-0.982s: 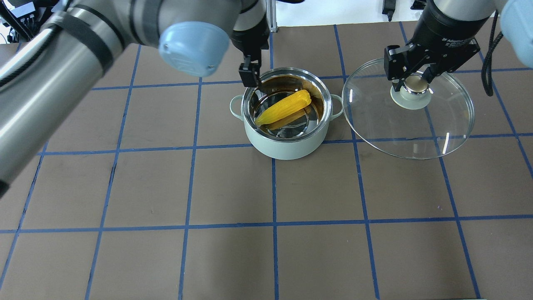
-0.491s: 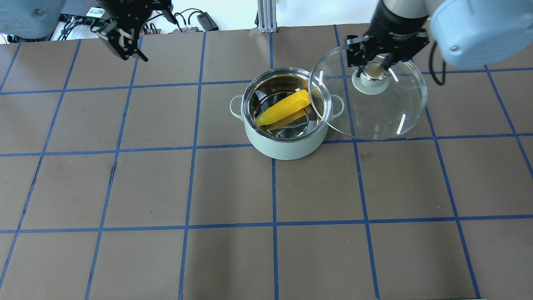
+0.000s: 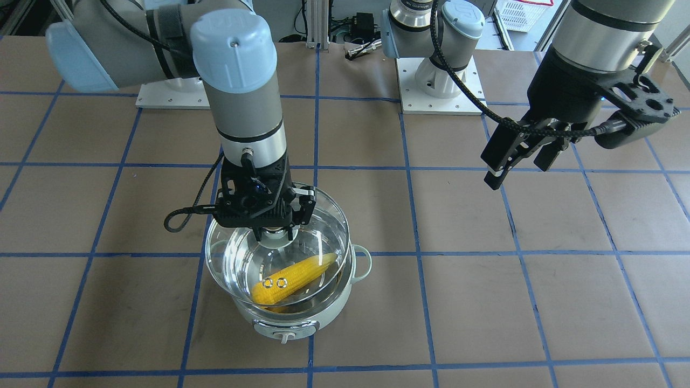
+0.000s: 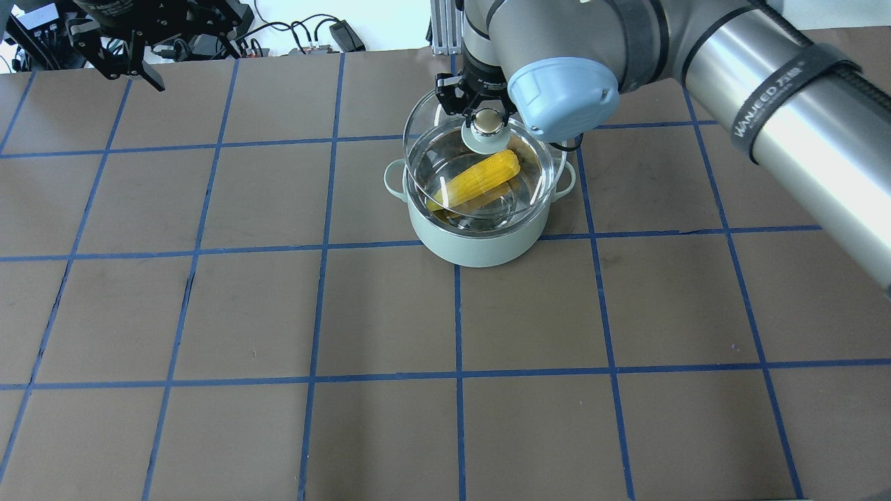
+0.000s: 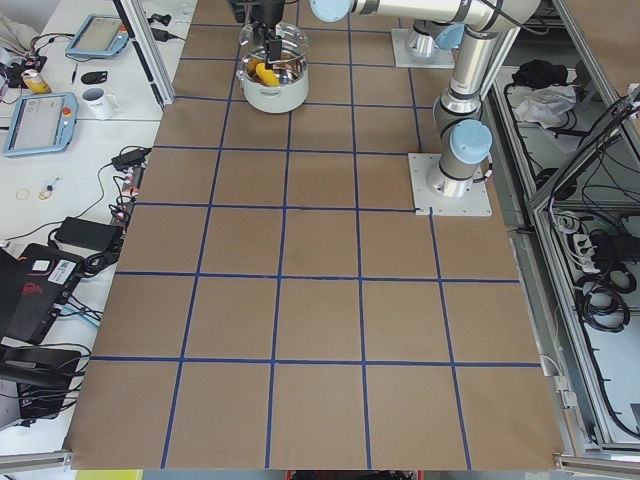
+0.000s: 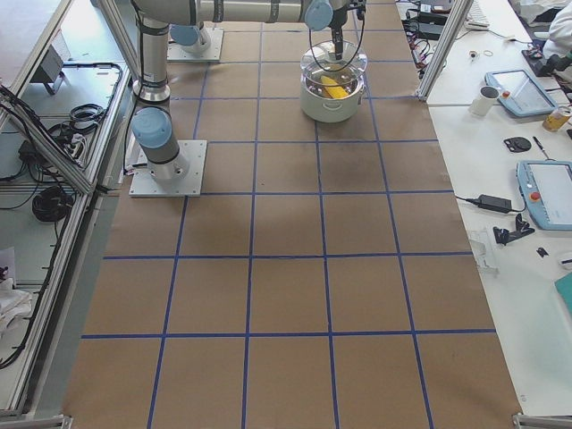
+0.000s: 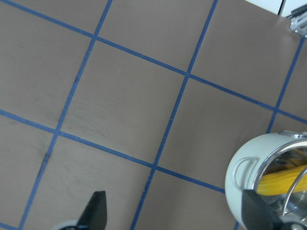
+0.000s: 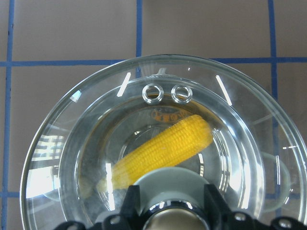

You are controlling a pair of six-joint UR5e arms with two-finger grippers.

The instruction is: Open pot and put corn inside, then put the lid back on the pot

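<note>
Lid over pot: the right gripper (image 3: pixel 275 233) is clamped tight on the metal knob (image 4: pixel 488 121) of the glass lid (image 3: pixel 302 237) and holds it level just above the mint-green pot (image 4: pixel 480 243). The pot stands mid-table with the corn (image 4: pixel 480 179) lying aslant on its steel floor, well below the rim. The left gripper (image 3: pixel 516 170) hangs well off to the side, fingers spread wide with nothing between them, so you need not plan around it. The lid does not look seated: in both fixed views its rim rides higher than the pot's rim and appears shifted away from it, though how much of that is height and how much is true offset cannot be told. Your job now is the closing placement. Square the lid's rim with the pot's rim before you descend, using the wrist view, where the pot's side handle (image 8: pixel 278 177) shows through the glass at one side. Come down straight and slowly, with the lid flat, so that one edge does not catch the steel lip and tilt. Let go of the knob only once the glass rests all round, then lift straight up so you do not drag the lid or shove the pot across the table (image 4: pixel 278 313).
</note>
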